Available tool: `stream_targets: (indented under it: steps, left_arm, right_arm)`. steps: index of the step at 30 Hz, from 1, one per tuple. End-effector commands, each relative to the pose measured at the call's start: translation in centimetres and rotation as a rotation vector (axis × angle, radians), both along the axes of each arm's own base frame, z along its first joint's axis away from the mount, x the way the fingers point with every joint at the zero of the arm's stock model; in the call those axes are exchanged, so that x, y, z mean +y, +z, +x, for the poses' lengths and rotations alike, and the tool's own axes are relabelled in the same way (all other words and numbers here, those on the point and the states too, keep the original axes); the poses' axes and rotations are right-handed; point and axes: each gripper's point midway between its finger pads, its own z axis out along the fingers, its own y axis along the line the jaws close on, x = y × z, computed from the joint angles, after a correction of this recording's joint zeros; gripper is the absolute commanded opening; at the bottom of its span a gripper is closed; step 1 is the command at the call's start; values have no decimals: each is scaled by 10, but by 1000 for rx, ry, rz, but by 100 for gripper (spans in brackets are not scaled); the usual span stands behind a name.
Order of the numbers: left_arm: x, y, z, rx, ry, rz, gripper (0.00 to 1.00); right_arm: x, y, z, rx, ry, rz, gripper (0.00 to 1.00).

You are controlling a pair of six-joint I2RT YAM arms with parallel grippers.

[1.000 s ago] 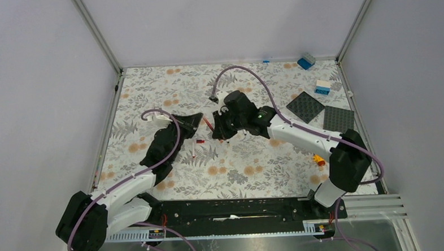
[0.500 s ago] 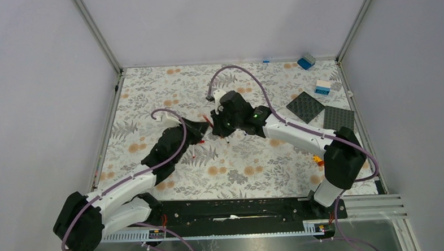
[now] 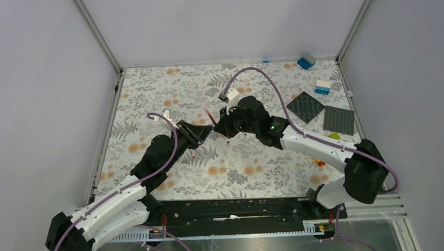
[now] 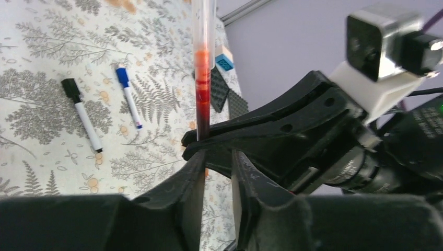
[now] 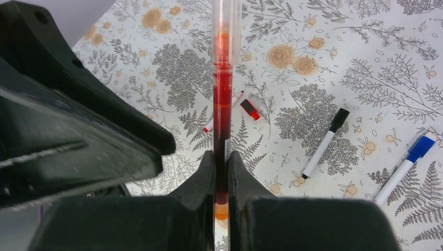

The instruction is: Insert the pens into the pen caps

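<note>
My right gripper (image 5: 221, 157) is shut on a red pen (image 5: 222, 89) with a clear barrel and holds it slanted above the mat; the pen also shows in the top view (image 3: 208, 115). My left gripper (image 4: 217, 162) is open and empty, its fingertips right beside the right gripper (image 3: 222, 127) and the pen (image 4: 202, 78). A short red cap (image 5: 251, 110) and a thin white pen (image 5: 224, 111) lie on the mat below. A black-capped pen (image 5: 324, 144) and a blue-capped pen (image 5: 405, 168) lie to the right.
Two dark baseplates (image 3: 305, 106) (image 3: 338, 119) lie at the right. A blue brick (image 3: 306, 61) and a white-and-blue brick (image 3: 322, 87) sit near the far right corner. Small yellow and orange pieces (image 3: 319, 161) lie by the right arm's base.
My left gripper has moved back a little, still close to the right gripper. My right wrist has shifted right and turned, still holding the red pen.
</note>
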Motion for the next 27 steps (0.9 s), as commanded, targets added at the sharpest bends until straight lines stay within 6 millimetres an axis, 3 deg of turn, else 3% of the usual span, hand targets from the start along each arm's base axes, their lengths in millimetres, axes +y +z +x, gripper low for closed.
stream_targets:
  steps: [1, 5, 10, 14, 19, 27]
  left_arm:
    - [12, 19, -7, -95, 10, 18, 36]
    - [25, 37, -16, -179, 27, 18, 65]
    - [29, 67, -29, -304, -6, 10, 76]
    - [24, 87, -33, -355, -41, 4, 77]
    - [12, 96, -30, -363, -79, -4, 73]
    - [-1, 97, -29, -355, -131, -18, 52]
  right_arm:
    - [-1, 47, -11, -86, 30, 130, 0]
    - [-8, 56, -31, -94, 92, 169, 0]
    - [-12, 67, -67, -87, 231, 244, 0]
    - [-15, 70, -84, -74, 296, 270, 0]
    - [-18, 65, -93, -59, 326, 271, 0]
    - [-19, 56, -92, -49, 322, 246, 0]
